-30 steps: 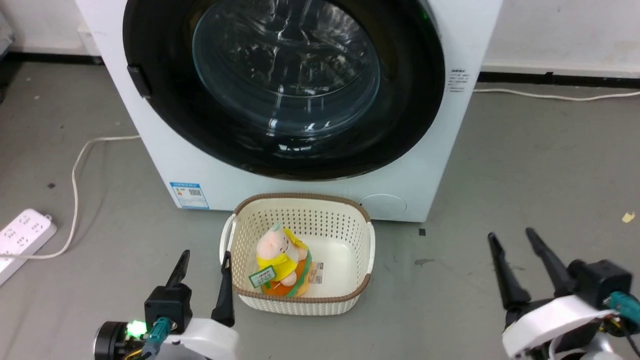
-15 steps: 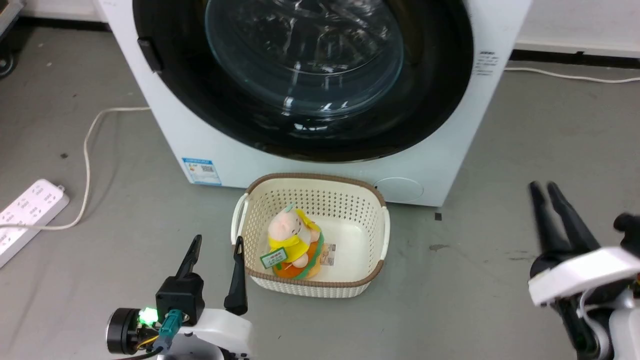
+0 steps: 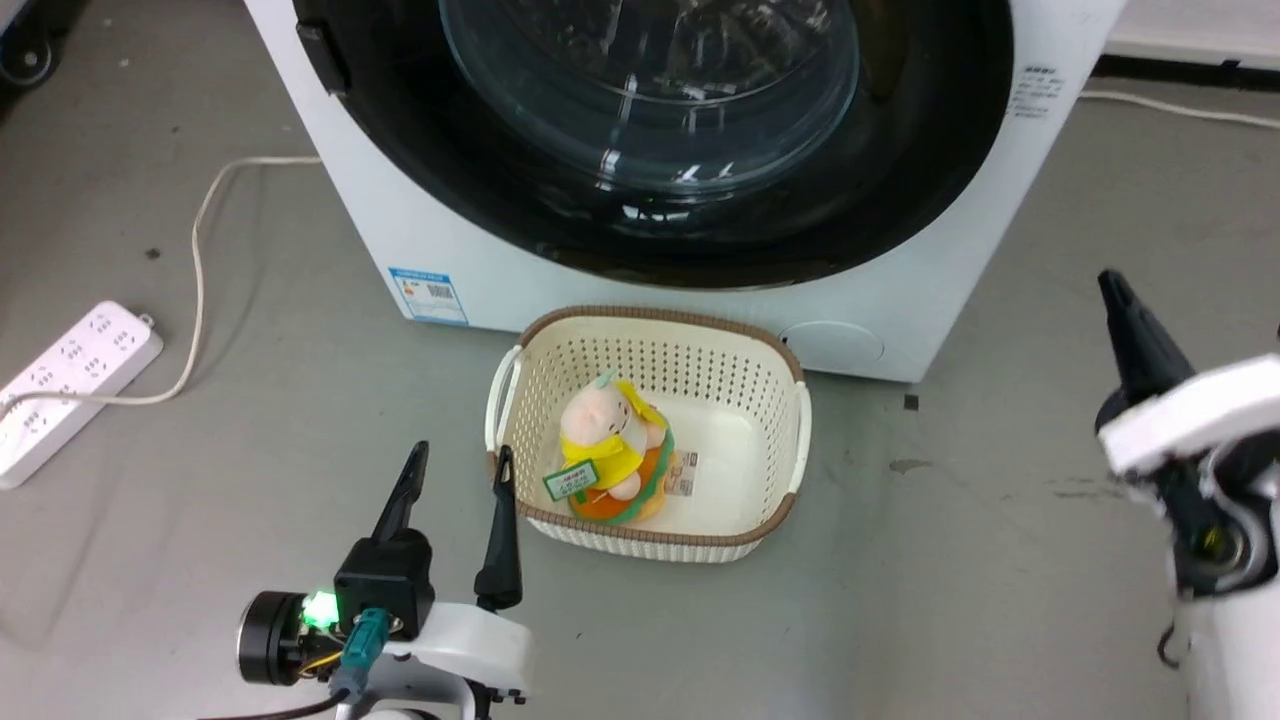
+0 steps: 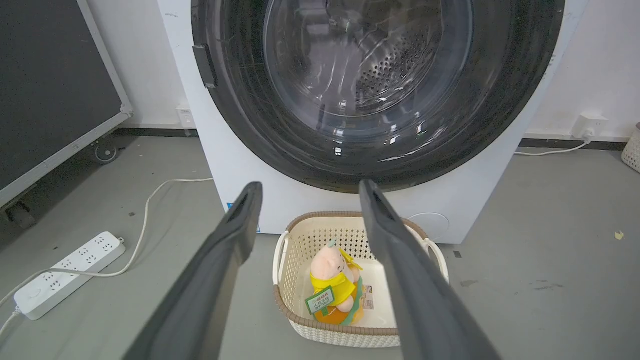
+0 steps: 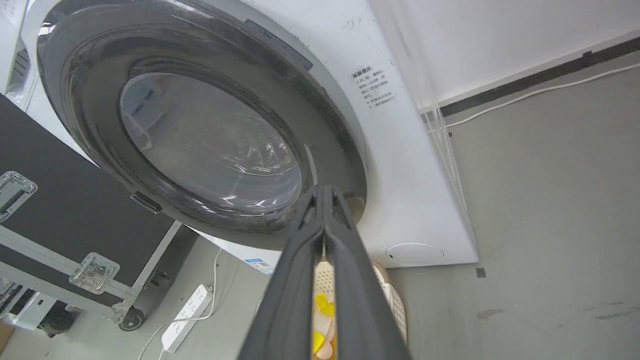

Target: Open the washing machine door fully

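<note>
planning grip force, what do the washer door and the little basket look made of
The washing machine door: glossy black ring, probably plastic, around a clear bulging bowl, likely glass; both throw sharp reflections. The basket: matte cream moulded plastic by its punched holes, with a brown woven-look rim.

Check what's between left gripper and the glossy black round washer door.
Head view: bare grey floor, then the white washing machine's front below the door. The cream perforated basket sits just right of that line, beside the left gripper.
</note>
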Robot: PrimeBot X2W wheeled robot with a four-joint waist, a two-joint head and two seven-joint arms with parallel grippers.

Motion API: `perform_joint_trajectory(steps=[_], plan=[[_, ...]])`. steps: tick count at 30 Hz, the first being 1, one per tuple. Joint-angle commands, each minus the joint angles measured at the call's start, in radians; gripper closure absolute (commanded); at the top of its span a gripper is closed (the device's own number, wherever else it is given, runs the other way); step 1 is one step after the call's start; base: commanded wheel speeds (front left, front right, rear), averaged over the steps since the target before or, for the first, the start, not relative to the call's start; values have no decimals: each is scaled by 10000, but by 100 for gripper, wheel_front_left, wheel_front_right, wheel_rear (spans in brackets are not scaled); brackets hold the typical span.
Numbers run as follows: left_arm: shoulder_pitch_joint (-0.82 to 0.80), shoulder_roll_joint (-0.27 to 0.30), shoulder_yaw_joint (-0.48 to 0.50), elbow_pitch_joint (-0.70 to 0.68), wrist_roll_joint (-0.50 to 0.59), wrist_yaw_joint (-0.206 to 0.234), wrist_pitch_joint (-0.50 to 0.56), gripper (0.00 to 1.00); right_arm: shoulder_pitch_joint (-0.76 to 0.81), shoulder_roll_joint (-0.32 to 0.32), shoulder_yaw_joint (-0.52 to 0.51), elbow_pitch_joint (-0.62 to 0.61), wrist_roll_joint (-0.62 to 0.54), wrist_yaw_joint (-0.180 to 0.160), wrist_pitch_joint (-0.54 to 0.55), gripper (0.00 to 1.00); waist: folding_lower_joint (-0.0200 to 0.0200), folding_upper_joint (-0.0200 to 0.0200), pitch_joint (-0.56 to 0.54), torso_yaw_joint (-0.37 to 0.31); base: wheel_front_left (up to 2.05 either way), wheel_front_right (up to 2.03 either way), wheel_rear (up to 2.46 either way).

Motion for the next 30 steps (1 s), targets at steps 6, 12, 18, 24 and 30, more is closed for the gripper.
perform_joint_trajectory(steps=[6,12,18,24,30], plan=[[-396,10,-380,-69,-102,299,-250,0,-2279,-641,-256,2279,1163,-1,802,100,-1,0,522,239,0,0,0],[-575,11,-658,-105,-175,522,-396,0,-3849,-940,-276,3782,1857,-2,1462,100,-1,0,930,423,0,0,0],[-750,12,-923,-137,-263,713,-522,0,-5186,-1226,-308,4973,2420,-2,1856,100,-1,0,1263,602,0,0,0],[-924,13,-1198,-106,-367,863,-647,0,-6372,-1569,-309,5899,2924,-3,2193,100,-1,0,1551,821,0,0,0],[-1048,14,-1497,-102,-463,1032,-773,0,-7456,-1912,-361,6683,3465,-3,2641,100,-1,0,1825,1050,0,0,0]])
